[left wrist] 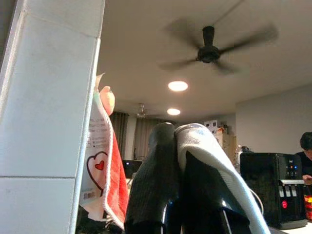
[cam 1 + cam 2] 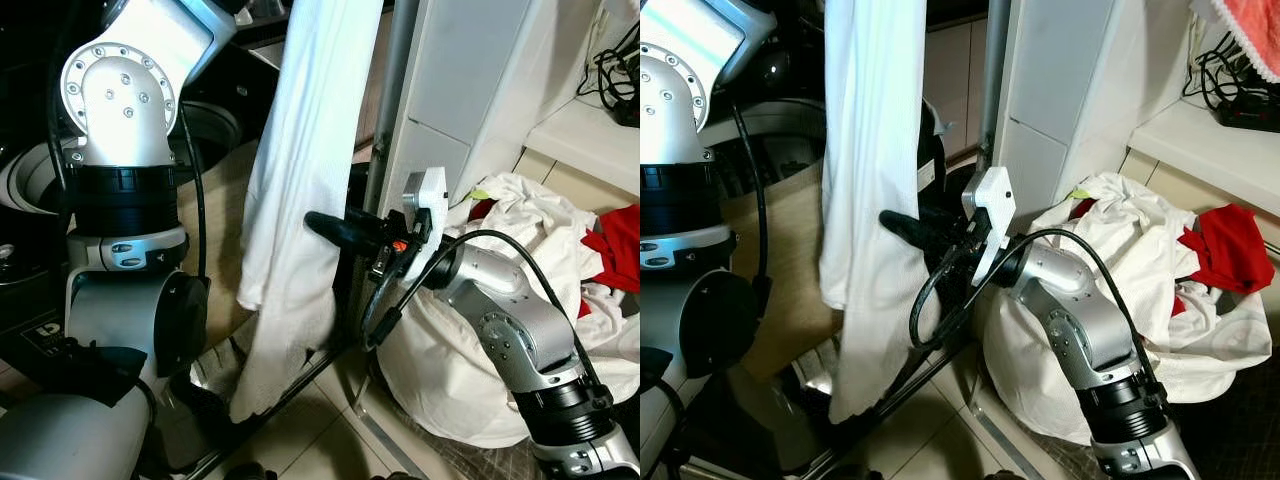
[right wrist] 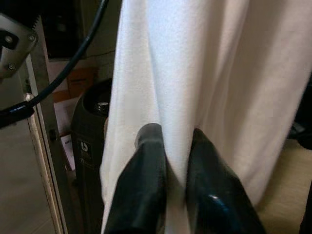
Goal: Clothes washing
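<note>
We hold up a long white cloth (image 2: 300, 200) with both claws.

Our left claw (image 1: 178, 141), raised high, is clenched on the cloth's top edge. Our right claw (image 3: 170, 141) pinches a fold lower down. The cloth hangs down beside a heap of laundry (image 2: 1140, 260) in a white bag (image 2: 1040, 370).

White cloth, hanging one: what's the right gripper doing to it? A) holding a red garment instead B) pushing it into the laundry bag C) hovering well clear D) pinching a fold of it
D: the right gripper has a fold of the hanging white cloth squeezed between its two black fingers.
</note>
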Robot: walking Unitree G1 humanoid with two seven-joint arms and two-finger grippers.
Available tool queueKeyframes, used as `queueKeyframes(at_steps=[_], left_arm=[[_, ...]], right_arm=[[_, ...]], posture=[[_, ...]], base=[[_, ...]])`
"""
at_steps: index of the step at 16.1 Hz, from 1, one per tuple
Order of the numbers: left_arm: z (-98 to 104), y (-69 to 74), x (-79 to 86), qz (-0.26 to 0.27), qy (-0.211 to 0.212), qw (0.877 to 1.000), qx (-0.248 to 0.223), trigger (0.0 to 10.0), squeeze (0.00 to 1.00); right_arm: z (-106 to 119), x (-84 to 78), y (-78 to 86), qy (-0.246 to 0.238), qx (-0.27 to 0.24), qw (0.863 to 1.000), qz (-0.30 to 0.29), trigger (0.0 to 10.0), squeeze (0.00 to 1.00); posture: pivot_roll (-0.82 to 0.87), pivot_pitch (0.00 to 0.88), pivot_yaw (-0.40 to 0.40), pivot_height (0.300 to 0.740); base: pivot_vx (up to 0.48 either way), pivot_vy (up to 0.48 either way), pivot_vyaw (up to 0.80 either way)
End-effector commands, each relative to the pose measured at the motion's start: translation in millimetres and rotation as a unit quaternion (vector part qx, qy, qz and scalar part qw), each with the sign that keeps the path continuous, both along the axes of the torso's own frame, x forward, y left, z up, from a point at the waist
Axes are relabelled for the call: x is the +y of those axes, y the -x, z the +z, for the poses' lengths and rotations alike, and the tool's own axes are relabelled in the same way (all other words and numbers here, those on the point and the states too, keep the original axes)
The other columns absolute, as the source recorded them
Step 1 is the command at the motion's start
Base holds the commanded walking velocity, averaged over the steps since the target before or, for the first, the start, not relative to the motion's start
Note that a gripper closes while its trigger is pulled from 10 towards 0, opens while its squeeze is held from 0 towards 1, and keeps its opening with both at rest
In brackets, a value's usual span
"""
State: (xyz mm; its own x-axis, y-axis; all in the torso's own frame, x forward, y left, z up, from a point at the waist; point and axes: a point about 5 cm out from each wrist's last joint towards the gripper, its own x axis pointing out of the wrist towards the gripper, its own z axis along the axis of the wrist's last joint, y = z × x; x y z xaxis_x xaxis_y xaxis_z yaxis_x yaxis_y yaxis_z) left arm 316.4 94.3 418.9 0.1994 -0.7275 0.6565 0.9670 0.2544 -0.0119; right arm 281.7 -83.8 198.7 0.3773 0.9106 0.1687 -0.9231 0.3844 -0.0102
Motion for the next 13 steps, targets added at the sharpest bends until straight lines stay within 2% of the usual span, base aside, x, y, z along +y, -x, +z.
queueKeyframes(at_steps=[1,5,8,9,10,11,13], left_arm=[[7,2.2,1.4,0.007,0.003,1.000,-0.013,0.0,0.00],[5,-0.5,2.5,0.016,0.002,1.000,-0.007,0.0,0.00],[0,-5.6,3.7,0.048,-0.014,0.999,0.000,0.0,0.00],[-13,-15.6,2.4,0.104,-0.066,0.992,0.000,0.0,0.00],[-34,-27.3,0.8,0.166,-0.128,0.978,0.006,0.0,0.00],[-56,-35.7,1.5,0.211,-0.181,0.961,0.016,0.0,0.00],[-102,-43.3,6.1,0.268,-0.270,0.924,0.037,0.0,0.00]], right_arm=[[5,-0.9,2.8,-0.007,-0.005,1.000,0.010,0.0,0.00],[8,-2.2,4.5,-0.012,-0.006,1.000,0.013,0.0,0.00],[15,-4.8,7.5,-0.023,-0.009,1.000,0.015,0.0,0.00],[25,-8.5,11.8,-0.036,-0.016,0.999,0.016,0.0,0.00],[38,-14.2,16.3,-0.059,-0.026,0.998,0.013,0.0,0.00],[48,-20.3,19.3,-0.073,-0.037,0.997,0.005,0.0,0.00],[69,-35.6,25.7,-0.101,-0.060,0.993,-0.012,0.0,0.00]], posture=[[-0.10,0.000,0.034,0.740],[-0.09,0.000,0.032,0.740],[-0.09,0.000,0.028,0.740],[-0.09,0.000,0.026,0.740],[-0.09,0.000,0.028,0.740],[-0.09,0.000,0.028,0.740],[-0.11,0.000,0.039,0.740]], base=[[0.000,0.000,0.00],[0.000,0.000,0.00],[0.000,0.000,0.00],[0.000,0.000,0.00],[0.000,0.000,0.00],[0.000,0.000,0.00],[0.000,0.000,0.00]])
